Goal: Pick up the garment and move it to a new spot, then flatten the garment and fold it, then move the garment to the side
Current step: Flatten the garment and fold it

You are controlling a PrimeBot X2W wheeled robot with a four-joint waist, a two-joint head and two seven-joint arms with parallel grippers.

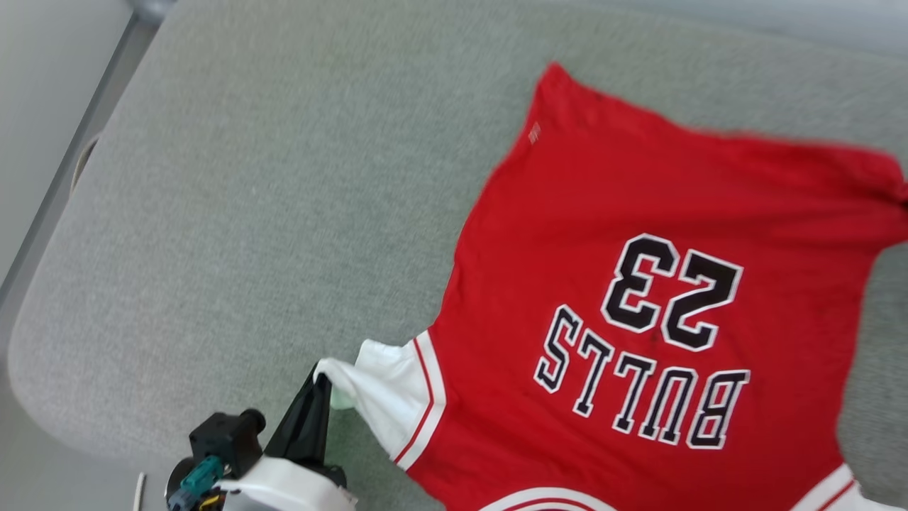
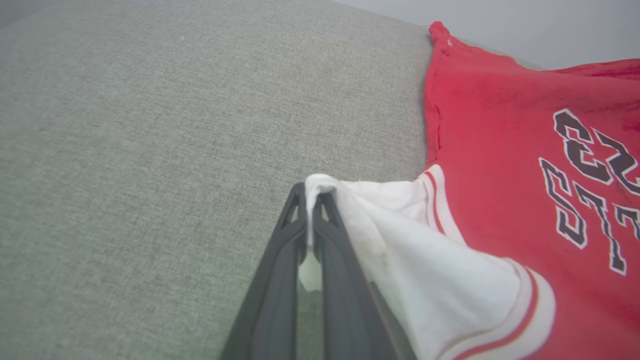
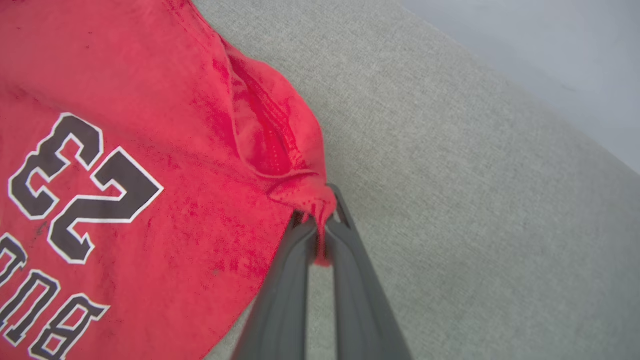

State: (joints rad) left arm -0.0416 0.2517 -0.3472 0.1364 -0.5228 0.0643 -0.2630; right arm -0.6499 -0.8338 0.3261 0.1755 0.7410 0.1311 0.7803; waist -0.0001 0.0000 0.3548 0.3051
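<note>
The garment (image 1: pixel 638 234), a red jersey with white sleeves and a black "BULLS 23" print facing up, lies spread on the grey cushion, print upside down in the head view. My left gripper (image 1: pixel 323 383) is shut on the tip of the white sleeve (image 2: pixel 400 235) at the lower left; the left wrist view has the white cloth pinched between the dark fingers (image 2: pixel 285 260). In the right wrist view my right gripper (image 3: pixel 320 225) is shut on a bunched red corner of the garment (image 3: pixel 280 140), with a bit of cloth hanging between its fingers (image 3: pixel 350 260).
The grey fabric cushion (image 1: pixel 248 213) has a rounded edge at the left and front, with pale floor (image 1: pixel 35 106) beyond it. Wide bare cushion lies left of the garment. In the right wrist view the cushion's (image 3: pixel 475 200) edge runs diagonally at the upper right.
</note>
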